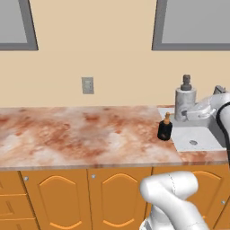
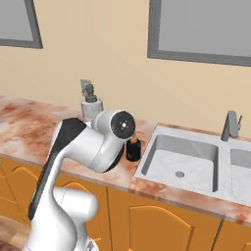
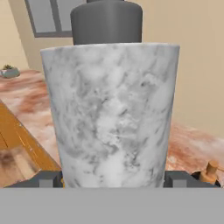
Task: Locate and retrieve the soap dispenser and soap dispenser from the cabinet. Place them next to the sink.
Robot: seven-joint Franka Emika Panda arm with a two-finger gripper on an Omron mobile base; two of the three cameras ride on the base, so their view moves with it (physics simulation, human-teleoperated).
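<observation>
Standing by the sink (image 2: 147, 169): one dispenser, black (image 1: 165, 128); the marbled one is up in the air, claw-clamped (image 3: 113, 180).

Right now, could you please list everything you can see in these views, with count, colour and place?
Black soap dispenser: one, black with copper-orange pump, on the counter by the sink's left edge.
Grey soap dispenser: one, mottled light grey with dark grey pump, between the fingers, up in the air.
Sink: one, light grey, double basin, set in the counter.
Faucet: one, grey, behind the sink.
Counter: one, reddish marble.
Base cabinets: orange, arched panels, under the counter.
Outlet: one, grey, on the wall.
Windows: two, grey frames.
Gripper: one; dark fingers flank the grey bottle.
</observation>
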